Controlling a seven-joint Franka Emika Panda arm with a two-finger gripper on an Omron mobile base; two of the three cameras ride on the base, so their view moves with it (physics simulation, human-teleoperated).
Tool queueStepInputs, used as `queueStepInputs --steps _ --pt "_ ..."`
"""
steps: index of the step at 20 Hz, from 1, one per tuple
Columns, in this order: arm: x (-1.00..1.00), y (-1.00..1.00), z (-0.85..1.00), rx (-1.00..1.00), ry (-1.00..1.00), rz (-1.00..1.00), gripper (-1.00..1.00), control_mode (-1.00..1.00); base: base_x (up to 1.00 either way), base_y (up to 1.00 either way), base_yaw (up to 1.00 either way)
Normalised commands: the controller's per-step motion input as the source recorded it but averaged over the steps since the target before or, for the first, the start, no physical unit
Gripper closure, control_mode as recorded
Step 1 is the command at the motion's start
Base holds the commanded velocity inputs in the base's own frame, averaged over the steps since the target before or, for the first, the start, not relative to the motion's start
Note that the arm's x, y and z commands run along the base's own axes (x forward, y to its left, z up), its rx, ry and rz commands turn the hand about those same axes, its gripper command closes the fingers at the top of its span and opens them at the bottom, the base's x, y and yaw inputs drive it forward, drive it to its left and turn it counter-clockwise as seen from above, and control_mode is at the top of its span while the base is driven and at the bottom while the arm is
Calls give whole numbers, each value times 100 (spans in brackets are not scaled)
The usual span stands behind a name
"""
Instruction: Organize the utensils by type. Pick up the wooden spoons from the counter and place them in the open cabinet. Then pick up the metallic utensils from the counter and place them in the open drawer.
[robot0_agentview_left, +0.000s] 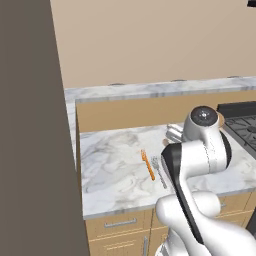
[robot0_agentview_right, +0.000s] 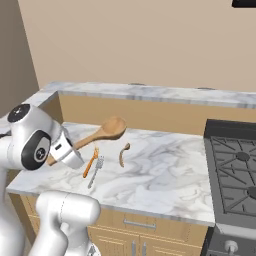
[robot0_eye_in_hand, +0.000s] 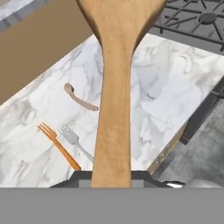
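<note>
One utensil is off the worktop (robot0_agentview_right: 165, 180) and that is the whole score so far: the large wooden spoon (robot0_agentview_right: 102, 133) is up in the air, its handle running back into the gripper (robot0_agentview_right: 67, 150), its oval bowl pointing out over the marble. In the hand view the handle fills the middle, gripped at its near end, so the jaws are pinching the large wooden spoon, though the fingertips themselves are hidden behind the wood. Down below, three pieces wait. The small curved wooden spoon (robot0_agentview_right: 123, 154) lies alone on the stone, a little toward the stove (robot0_agentview_right: 235, 165). Just beside each other sit the silver fork (robot0_agentview_right: 96, 170) and an orange fork (robot0_agentview_right: 90, 162), nearly parallel, apart but close. By my reading the job is barely begun: the first spoon is lifted but not stowed, and it has to travel to the wall cabinet. After that comes the curved spoon, same destination, then the silver fork into the drawer. Whether the orange fork counts as metallic I cannot tell; it looks more like plastic. Nothing has been delivered anywhere yet, as far as these views show.
</note>
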Motion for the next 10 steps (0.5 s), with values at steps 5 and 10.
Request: queueStepInputs --steps 5,10 --pt "-19 0 0 0 -11 0 100 100 -15 0 -3" --pt "0 0 0 0 0 0 100 100 -36 -5 -19"
